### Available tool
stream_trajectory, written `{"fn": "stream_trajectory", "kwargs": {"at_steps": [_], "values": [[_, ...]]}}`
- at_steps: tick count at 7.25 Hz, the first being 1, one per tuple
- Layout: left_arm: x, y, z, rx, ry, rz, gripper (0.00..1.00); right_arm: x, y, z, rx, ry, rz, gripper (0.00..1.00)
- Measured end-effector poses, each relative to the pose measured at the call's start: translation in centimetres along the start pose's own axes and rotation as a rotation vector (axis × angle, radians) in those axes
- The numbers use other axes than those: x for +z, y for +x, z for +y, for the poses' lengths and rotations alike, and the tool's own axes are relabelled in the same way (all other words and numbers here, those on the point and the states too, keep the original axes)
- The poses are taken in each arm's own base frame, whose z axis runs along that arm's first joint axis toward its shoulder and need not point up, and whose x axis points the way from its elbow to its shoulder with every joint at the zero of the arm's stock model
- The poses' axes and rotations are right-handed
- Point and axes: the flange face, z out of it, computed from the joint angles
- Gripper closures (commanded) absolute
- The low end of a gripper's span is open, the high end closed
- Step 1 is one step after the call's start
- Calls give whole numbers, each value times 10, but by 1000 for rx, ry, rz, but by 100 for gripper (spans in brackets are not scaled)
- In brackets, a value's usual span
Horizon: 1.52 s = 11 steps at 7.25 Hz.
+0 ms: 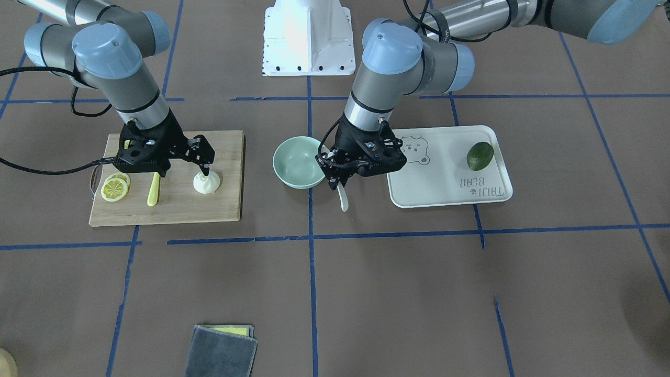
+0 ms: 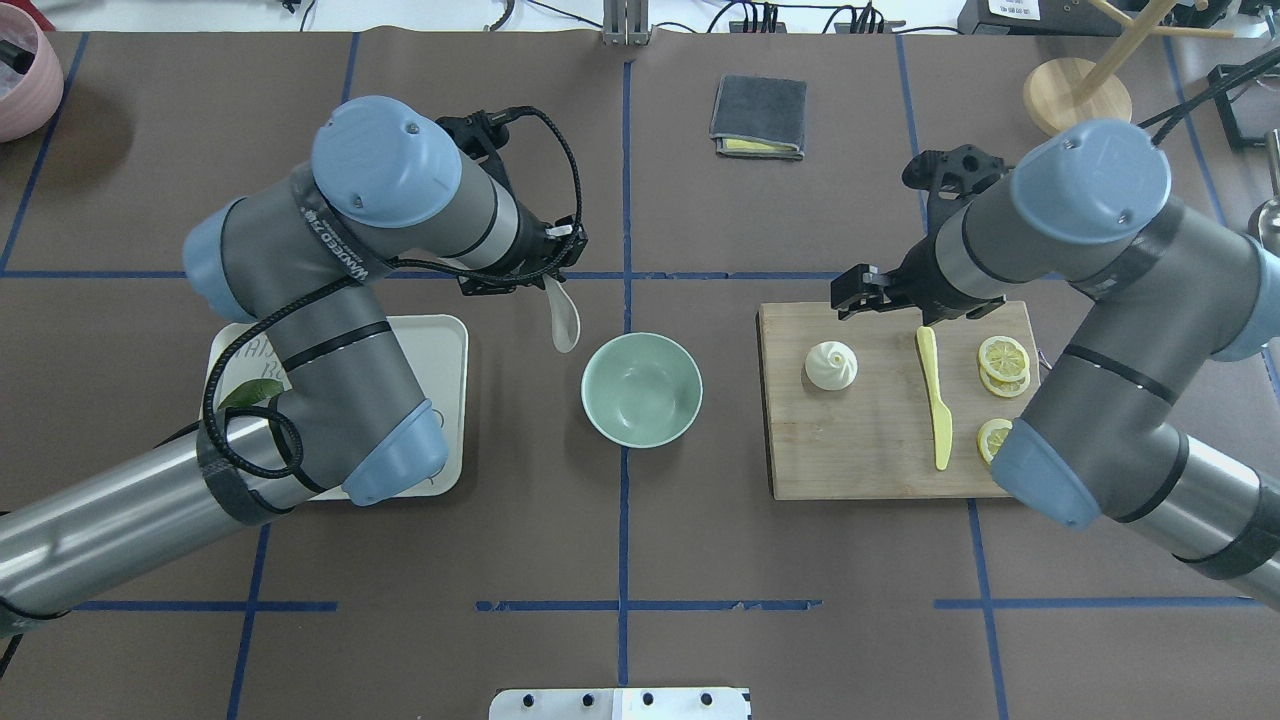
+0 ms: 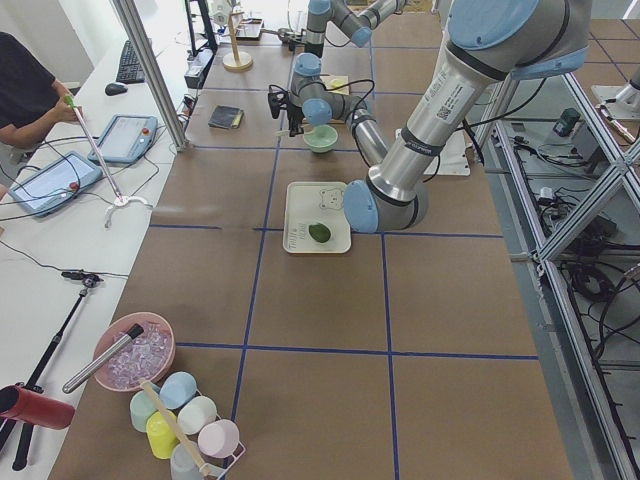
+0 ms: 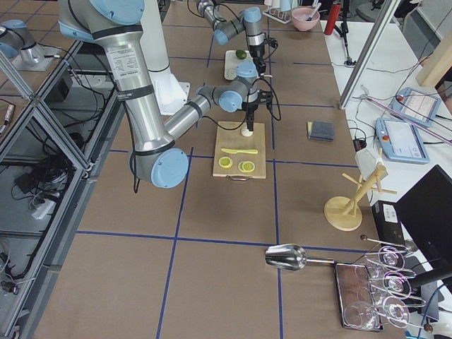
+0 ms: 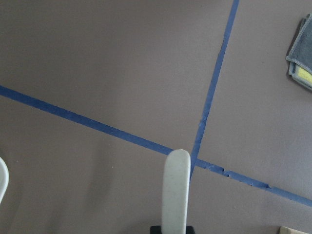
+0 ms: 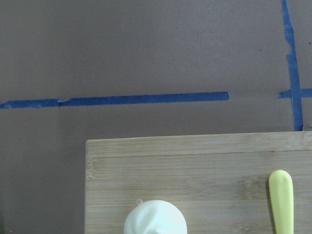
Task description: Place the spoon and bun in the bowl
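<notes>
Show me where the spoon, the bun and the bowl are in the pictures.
spoon (image 2: 564,322): overhead exterior view, on its scoop.
bun (image 2: 831,365): overhead exterior view, on its pleated top.
bowl (image 2: 608,402): overhead exterior view, on its inner wall.

On the brown table (image 2: 800,560) lie the bowl (image 2: 641,389), a wooden board (image 2: 860,450), a white tray (image 2: 440,380) and a folded cloth (image 2: 759,116).
</notes>
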Motion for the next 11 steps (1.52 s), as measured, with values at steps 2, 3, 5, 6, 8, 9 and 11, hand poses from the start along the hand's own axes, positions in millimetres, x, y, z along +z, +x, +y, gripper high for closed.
{"fn": "stream_trajectory", "kwargs": {"at_steps": [2,3,5,6,8,9,11], "values": [[7,7,17,-18,-20,17,100,21,-3,6,-6,-17,27,1],[11,9,27,-21,-24,27,100,29,-6,6,-9,-25,33,1],[17,11,40,-26,-20,34,100,40,-19,3,-15,-31,33,8],[19,11,44,-26,-21,35,100,43,-22,3,-17,-34,34,28],[21,11,51,-26,-30,42,100,46,-24,5,-20,-39,36,57],[22,12,54,-30,-34,51,100,50,-24,7,-26,-45,41,89],[22,12,56,-35,-37,58,100,54,-23,9,-31,-50,46,100]]}}
